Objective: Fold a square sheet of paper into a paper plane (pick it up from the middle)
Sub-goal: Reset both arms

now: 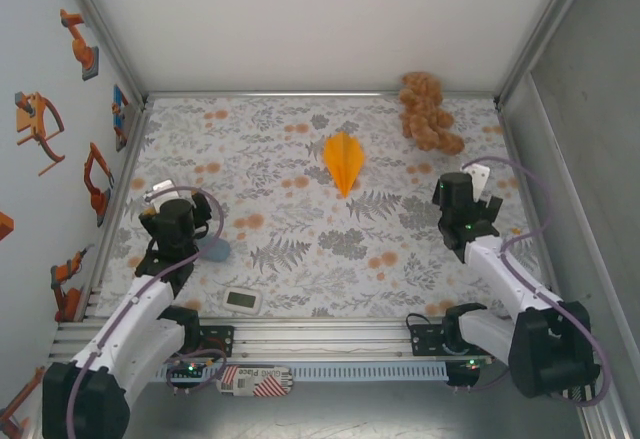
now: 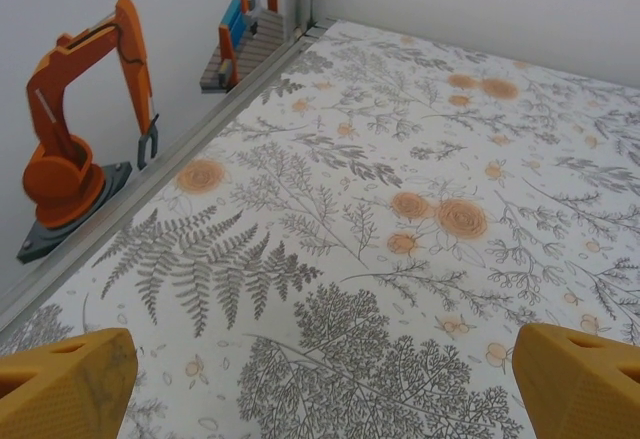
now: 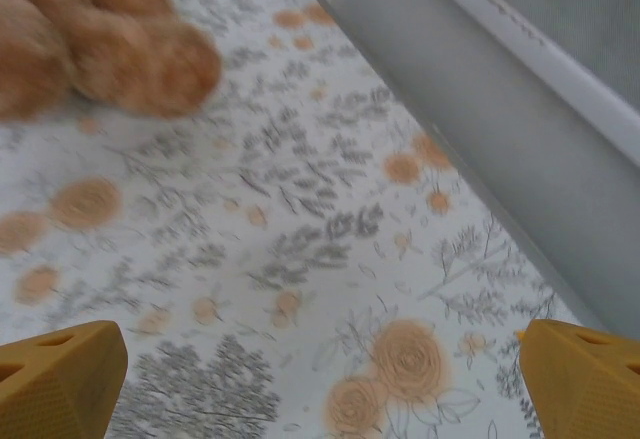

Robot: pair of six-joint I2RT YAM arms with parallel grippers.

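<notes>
- Cloth (image 1: pixel 300 249): a flat printed fabric of grey ferns and pale-orange flowers. It covers the floor out to the metal rails and is largely bare between the arms.
- Plush toy (image 1: pixel 428 111): lumpy, tan-brown and fuzzy, lying in the far right corner near the back wall.
- Left gripper (image 2: pixel 320 389): the yellow, wedge-shaped fingers (image 2: pixel 65 384) stand wide apart and hold nothing, above cloth near the left rail.
- Right gripper (image 3: pixel 320 379): the yellow fingers (image 3: pixel 585 374) are spread wide and empty, close to the right wall.
- Paper plane (image 1: pixel 344 162): bright orange paper folded into a slim dart with a centre crease, its tip pointing toward the arms. It lies mid-cloth, well apart from both grippers.
- White device (image 1: pixel 242 300): small and rounded, lying at the near edge.
</notes>
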